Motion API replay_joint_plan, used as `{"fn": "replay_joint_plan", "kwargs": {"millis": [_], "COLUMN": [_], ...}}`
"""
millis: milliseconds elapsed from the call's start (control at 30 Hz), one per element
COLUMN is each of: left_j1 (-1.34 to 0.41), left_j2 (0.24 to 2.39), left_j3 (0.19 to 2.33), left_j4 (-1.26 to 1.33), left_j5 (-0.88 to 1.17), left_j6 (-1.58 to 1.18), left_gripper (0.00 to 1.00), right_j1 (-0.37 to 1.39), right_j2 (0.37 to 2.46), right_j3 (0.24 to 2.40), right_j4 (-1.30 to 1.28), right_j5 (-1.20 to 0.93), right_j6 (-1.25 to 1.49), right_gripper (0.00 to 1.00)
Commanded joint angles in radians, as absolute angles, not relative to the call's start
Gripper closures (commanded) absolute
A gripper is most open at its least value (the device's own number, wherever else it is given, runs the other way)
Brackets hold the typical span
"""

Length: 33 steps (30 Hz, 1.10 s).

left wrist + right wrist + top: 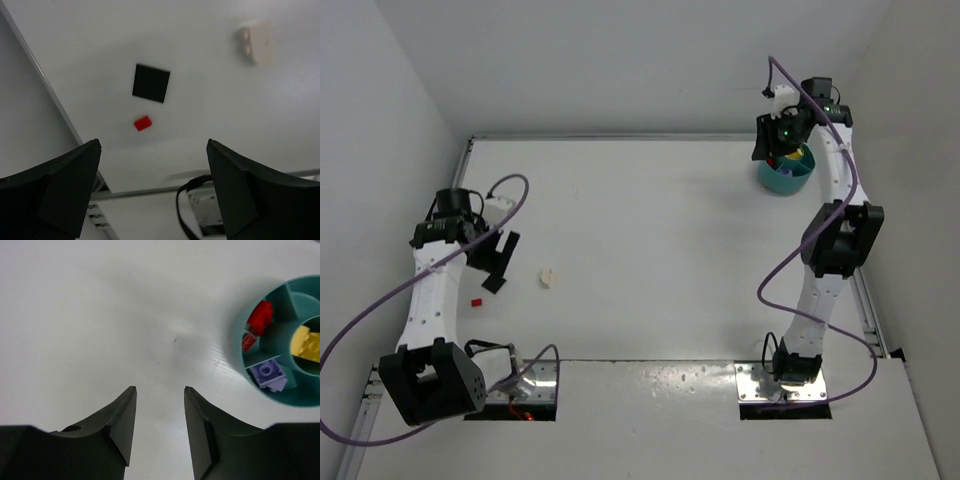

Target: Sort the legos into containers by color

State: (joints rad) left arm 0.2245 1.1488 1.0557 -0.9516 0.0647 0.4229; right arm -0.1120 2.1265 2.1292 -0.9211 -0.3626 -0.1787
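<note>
Near left: the left hand hangs above the surface, fingers spread wide apart with nothing between them. Below it a red brick lies alone on the surface close to the left edge, with a flat black square just beyond it. A cream-white brick lies on its side farther toward the middle, well apart from the red one.

Far right: the teal dish stands near the back corner. Red bricks fill one wedge and pale purple bricks the neighbouring wedge. A yellow brick lies further in. The right hand hovers just beside the dish, its fingers partly apart and holding nothing.
</note>
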Motion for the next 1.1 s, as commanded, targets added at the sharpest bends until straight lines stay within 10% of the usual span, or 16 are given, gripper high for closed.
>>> {"fn": "replay_joint_plan", "kwargs": {"millis": [0, 1067], "left_j1": [0.299, 0.589], "left_j2": [1.077, 1.545], "left_j3": [0.964, 0.917], "left_j4": [-1.037, -0.937], "left_j5": [0.034, 0.241], "left_j6": [0.797, 1.536], "left_gripper": [0.08, 0.4], "right_j1": [-0.091, 0.095], "right_j2": [2.066, 2.028], "right_j3": [2.074, 1.905], "right_j4": [-0.959, -0.976], "right_j5": [-0.436, -0.244], "right_j6": [-0.238, -0.337], "right_gripper": [0.56, 0.56]}}
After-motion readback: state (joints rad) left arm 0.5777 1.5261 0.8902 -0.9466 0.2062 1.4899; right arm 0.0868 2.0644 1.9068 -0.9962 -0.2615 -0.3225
